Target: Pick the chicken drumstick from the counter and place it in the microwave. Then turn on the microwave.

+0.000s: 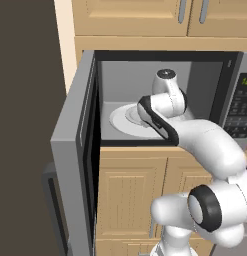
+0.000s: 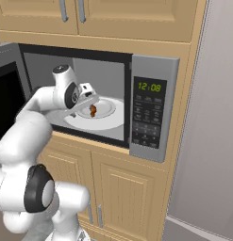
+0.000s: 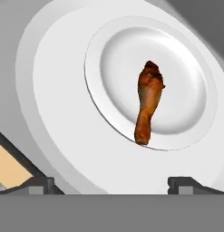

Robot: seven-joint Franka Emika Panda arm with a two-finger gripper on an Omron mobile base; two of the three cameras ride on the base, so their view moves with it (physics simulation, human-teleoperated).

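The chicken drumstick (image 3: 148, 102) lies loose on a small white plate (image 3: 118, 54), which rests on the white turntable (image 3: 54, 113) inside the microwave (image 2: 151, 66). It also appears as a small reddish-brown morsel, the drumstick (image 2: 93, 111), just under the hand. My gripper (image 3: 111, 183) is open, its fingertips (image 3: 41, 183) spread wide and holding nothing, a little back from the drumstick. In the right base view the gripper (image 2: 89, 102) reaches into the cavity through the open front. The counter is out of view.
The microwave door (image 1: 77, 150) stands swung open to the left, next to my arm. The dark keypad panel (image 2: 148, 115) with its green clock sits right of the cavity. Wooden cabinets (image 2: 127, 188) are above and below, and a grey tall panel (image 2: 212, 141) is at the right.
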